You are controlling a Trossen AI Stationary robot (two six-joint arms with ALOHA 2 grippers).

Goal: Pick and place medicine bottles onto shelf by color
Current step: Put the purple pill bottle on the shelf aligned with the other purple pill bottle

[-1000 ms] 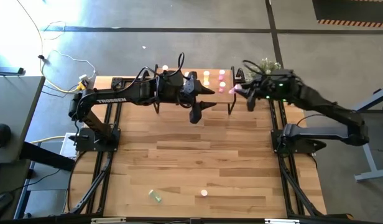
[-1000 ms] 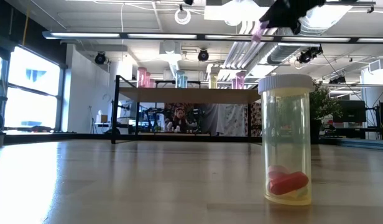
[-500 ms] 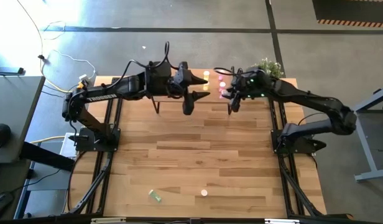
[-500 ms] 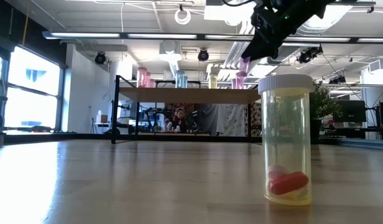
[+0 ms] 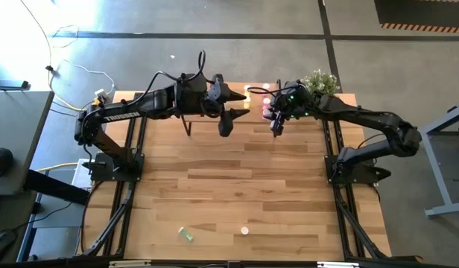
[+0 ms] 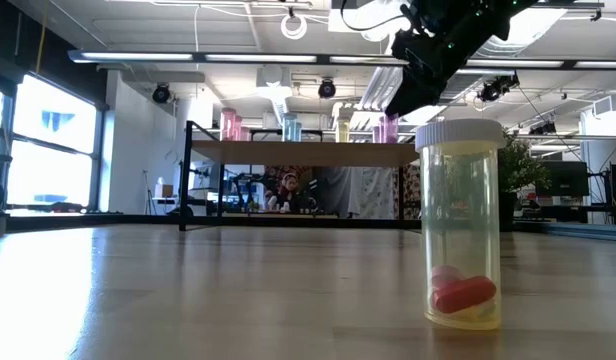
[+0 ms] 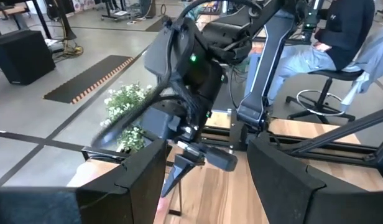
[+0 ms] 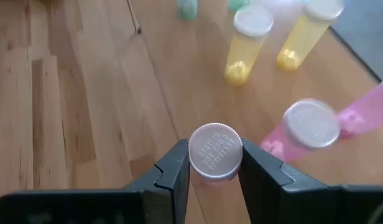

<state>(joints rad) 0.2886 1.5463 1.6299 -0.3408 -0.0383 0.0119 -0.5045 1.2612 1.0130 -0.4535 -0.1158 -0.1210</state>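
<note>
Overhead, both arms reached to the far edge of the desk (image 5: 237,186), where the shelf (image 5: 253,104) stood. The right gripper (image 5: 274,119) hovered above the shelf's right end. In the right wrist view its fingers (image 8: 173,168) were clenched on a capped bottle (image 8: 215,152), seen cap-on from above, so the colour of its body could not be told. Beyond that cap, two yellow bottles (image 8: 244,43) and a pink bottle (image 8: 306,130) stood upright on the wooden shelf top, the pink one nearest the held bottle.

The left gripper (image 5: 226,119) hung over the shelf's left part, well apart from the right gripper. Its fingers (image 7: 138,171) stood released with nothing between them, and its wrist view looked past them to the right arm and a potted plant (image 7: 126,106) at the desk's far corner.

Two bottles lay away from the shelf near the front edge of the desk: a green bottle (image 5: 187,234) on its side and a yellow bottle (image 6: 460,225) standing upright, holding red and pale capsules. In the low view, pink and pale bottles (image 6: 231,125) showed in a row on the shelf top.
</note>
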